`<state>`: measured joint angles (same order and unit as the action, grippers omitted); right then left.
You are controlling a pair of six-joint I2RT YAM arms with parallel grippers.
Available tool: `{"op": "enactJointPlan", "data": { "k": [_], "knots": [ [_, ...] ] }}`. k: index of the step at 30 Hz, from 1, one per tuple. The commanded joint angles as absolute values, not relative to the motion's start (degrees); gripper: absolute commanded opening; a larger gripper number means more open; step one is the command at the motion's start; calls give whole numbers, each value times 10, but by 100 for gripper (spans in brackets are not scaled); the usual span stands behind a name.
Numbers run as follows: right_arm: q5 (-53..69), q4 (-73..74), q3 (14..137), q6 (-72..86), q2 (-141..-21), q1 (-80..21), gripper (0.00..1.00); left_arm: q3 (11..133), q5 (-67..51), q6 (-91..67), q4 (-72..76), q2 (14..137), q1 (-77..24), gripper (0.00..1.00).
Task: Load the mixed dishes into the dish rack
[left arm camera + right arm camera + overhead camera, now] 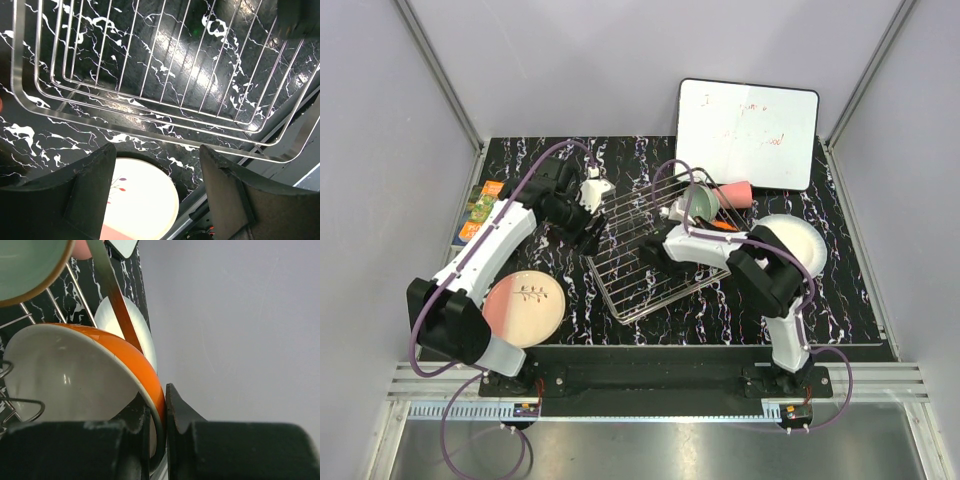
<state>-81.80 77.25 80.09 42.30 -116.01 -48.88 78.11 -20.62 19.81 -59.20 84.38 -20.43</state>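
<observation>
The silver wire dish rack point(630, 285) stands mid-table. The pale green bowl point(699, 204) and the small pink cup point(736, 193) sit at its far right corner. My right gripper point(165, 390) is shut on the rim of the orange bowl point(65, 370), held tilted over the rack's right side; from above only a sliver of the bowl point(723, 226) shows under the arm. The white plate point(798, 238) lies right of the rack. My left gripper point(156, 150) is open and empty above the rack's near-left rim point(150, 136). The pink-and-cream plate point(524, 307) lies near left. The orange-red mug is out of view.
A whiteboard point(748, 133) leans at the back right. A green-orange book point(480, 210) lies at the table's left edge. Grey walls close in the table on three sides. The green bowl point(25, 265) and white plate point(131, 320) are close to the held bowl.
</observation>
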Motion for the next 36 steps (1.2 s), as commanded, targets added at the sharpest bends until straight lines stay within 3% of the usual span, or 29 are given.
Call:
{"op": "enactJointPlan", "data": {
  "k": [1, 3, 6, 10, 16, 22, 27, 31, 36],
  "knots": [
    [-859, 932, 818, 473, -1170, -543, 9, 778, -209, 191, -570, 831, -207, 71],
    [-834, 933, 817, 474, -1170, -560, 15, 779, -206, 190, -565, 834, -206, 71],
    [-793, 933, 814, 475, -1165, -593, 39, 781, -199, 187, -560, 837, -206, 70],
    [-747, 933, 807, 493, -1134, -631, 64, 780, -188, 189, -551, 839, -206, 70],
    [-721, 932, 846, 467, -1102, -649, 79, 777, -177, 190, -546, 844, -206, 70],
    [-726, 933, 911, 483, -1049, -626, 87, 764, -159, 195, -543, 838, -206, 70],
    [-729, 917, 968, 557, -1020, -499, 84, 739, -153, 193, -541, 825, -206, 69],
    [-663, 671, 910, 407, -975, -433, 83, 725, -152, 192, -541, 807, -206, 69],
    [-564, 549, 859, 347, -958, -346, 81, 703, -150, 193, -541, 785, -206, 69]
  ]
}}
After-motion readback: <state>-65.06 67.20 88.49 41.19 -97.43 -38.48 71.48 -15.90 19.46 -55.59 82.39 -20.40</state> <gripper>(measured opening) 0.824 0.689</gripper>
